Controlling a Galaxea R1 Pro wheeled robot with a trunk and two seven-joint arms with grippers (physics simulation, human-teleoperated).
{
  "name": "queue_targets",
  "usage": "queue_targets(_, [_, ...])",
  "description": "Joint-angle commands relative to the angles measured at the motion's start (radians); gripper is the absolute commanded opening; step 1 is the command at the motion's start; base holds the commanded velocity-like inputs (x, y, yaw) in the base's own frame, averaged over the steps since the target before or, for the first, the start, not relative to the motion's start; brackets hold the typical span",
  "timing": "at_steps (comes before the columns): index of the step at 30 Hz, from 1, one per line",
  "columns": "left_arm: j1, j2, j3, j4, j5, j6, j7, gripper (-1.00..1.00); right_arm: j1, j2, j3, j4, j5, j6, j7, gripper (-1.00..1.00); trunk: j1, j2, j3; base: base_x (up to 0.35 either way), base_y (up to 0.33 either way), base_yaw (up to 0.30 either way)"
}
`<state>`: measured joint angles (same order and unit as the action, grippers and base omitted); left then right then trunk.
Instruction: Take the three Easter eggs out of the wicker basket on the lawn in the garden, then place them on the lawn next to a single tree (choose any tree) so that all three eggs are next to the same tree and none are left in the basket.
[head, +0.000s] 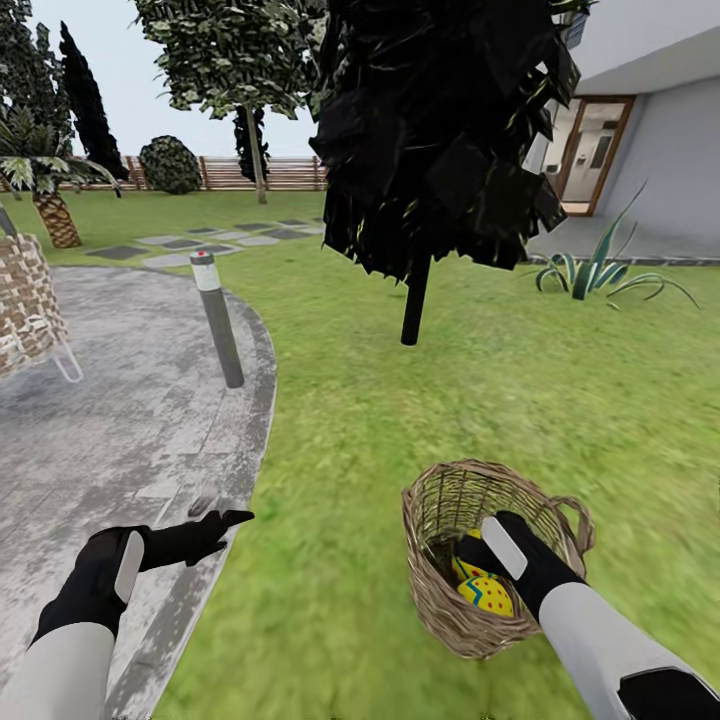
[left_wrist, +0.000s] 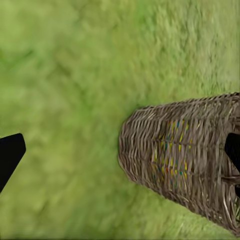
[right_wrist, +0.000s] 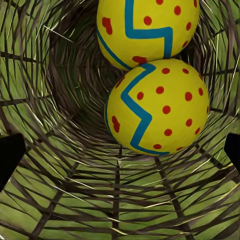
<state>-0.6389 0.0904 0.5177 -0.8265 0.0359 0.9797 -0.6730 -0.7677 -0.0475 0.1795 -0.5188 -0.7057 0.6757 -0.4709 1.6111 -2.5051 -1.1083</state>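
The wicker basket (head: 450, 600) stands on the lawn (head: 350, 450), tilted toward me; it also shows side-on in the left wrist view (left_wrist: 185, 160). My right gripper (head: 478, 560) reaches inside it, open, its black fingertips (right_wrist: 10, 157) spread wide on either side of the nearer yellow Easter egg (right_wrist: 159, 107). A second egg (right_wrist: 147, 27) lies touching it, deeper in. Part of an egg (head: 487, 595) shows beside my hand. A third egg is hidden. My left gripper (head: 222, 522) hangs open over the path's edge, holding nothing. A pale-trunked tree (head: 257, 150) stands far back.
A black-foliage tree with a thin dark trunk (head: 415, 300) rises just beyond the basket. A grey bollard (head: 218, 320) stands on the curved paved path (head: 110, 400) at left, near a wicker seat (head: 25, 295) and a palm (head: 50, 210). A spiky plant (head: 590, 270) and the house are at right.
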Motion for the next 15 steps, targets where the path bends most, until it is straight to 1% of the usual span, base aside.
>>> queue_targets(1, [-0.001,0.000,0.002,0.000,0.004,0.008,0.000,1.00,-0.001,-0.001,0.008,-0.002,-0.011,0.002,-0.009,1.00,0.000,-0.001,-0.005,0.000,0.000,0.000])
queue_targets(4, [-0.001,0.000,0.002,0.000,0.004,0.008,0.000,1.00,-0.001,-0.002,0.008,-0.001,-0.011,0.002,-0.009,1.00,0.002,-0.001,-0.017,0.000,0.000,0.000])
queue_targets(9, [-0.001,0.000,0.002,0.000,0.004,0.008,0.000,1.00,-0.001,-0.002,0.008,-0.001,-0.011,0.002,-0.009,1.00,0.002,-0.001,-0.017,0.000,0.000,0.000])
queue_targets(15, [-0.001,0.000,0.002,0.000,0.004,0.008,0.000,1.00,-0.001,0.000,0.008,-0.001,-0.011,0.002,-0.009,1.00,0.004,-0.003,-0.040,0.000,0.000,0.000])
